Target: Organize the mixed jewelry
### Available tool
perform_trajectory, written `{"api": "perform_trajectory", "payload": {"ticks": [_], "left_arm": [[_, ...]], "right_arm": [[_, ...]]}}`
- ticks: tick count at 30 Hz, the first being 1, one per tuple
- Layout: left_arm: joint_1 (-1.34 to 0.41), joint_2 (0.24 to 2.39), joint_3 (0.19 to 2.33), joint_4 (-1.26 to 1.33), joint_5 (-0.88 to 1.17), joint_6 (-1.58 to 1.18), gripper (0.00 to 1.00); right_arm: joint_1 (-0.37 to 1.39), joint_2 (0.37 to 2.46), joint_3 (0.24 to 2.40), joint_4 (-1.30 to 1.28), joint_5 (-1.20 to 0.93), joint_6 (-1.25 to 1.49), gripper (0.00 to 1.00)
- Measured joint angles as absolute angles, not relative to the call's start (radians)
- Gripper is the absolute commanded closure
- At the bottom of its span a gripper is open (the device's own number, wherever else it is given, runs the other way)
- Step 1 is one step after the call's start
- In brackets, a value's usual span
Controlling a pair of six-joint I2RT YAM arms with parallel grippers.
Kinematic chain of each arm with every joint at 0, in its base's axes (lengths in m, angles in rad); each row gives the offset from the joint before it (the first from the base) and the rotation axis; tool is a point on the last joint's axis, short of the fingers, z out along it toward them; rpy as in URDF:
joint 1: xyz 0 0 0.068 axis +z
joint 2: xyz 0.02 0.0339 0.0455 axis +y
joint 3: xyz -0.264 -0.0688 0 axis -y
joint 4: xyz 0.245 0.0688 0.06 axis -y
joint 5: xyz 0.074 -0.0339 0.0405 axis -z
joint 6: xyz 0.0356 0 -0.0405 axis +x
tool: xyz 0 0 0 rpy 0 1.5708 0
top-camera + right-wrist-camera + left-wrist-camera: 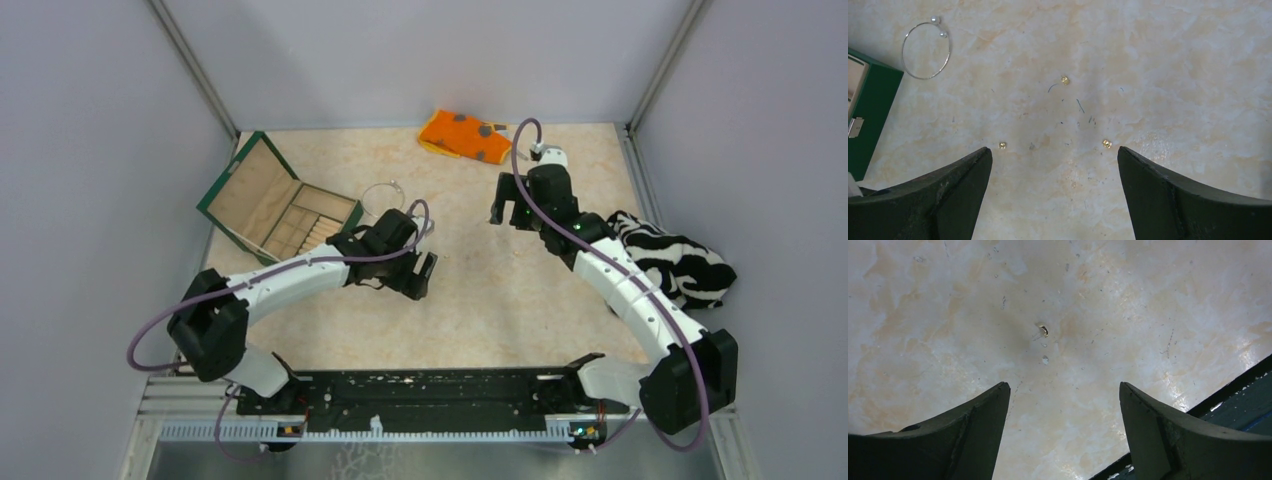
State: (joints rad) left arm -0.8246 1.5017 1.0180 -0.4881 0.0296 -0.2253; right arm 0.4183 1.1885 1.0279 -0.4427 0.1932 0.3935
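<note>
The thin silvery wire bangle (pixel 926 50) lies flat on the table beside the green box; the top view shows this bangle (pixel 381 192) just behind my left wrist. Three tiny gold pieces (pixel 1064 79) (pixel 1002 145) (pixel 1106 143) lie scattered ahead of my right gripper (pixel 1054 150), which is open and empty above the table. My left gripper (pixel 1064 386) is open and empty too, with a small gold piece (pixel 1043 330) and a pale speck (pixel 1045 360) on the table ahead of its fingertips. Seen from above, the left gripper (pixel 422 277) is at mid-table and the right gripper (pixel 505 212) is further back.
An open green box (pixel 280 205) with wooden compartments stands at the left. An orange grey-spotted cloth (pixel 465 135) lies at the back. A black-and-white striped cloth (pixel 675 260) is bunched at the right wall. The black base rail (pixel 420 390) runs along the near edge.
</note>
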Motion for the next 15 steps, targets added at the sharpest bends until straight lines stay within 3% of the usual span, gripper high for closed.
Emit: {"api": "perform_trajectory", "payload": {"ticks": [8,15], "left_arm": [[-0.825,1.588,1.003,-0.431,-0.003,-0.289,0.29],[-0.825,1.645,1.004,-0.388,-0.052,-0.327,0.47]], "right_arm": [[0.418,1.188,1.028,-0.443,0.189,0.404,0.05],[0.418,1.188,1.027,-0.442,0.189,0.409,0.05]]}}
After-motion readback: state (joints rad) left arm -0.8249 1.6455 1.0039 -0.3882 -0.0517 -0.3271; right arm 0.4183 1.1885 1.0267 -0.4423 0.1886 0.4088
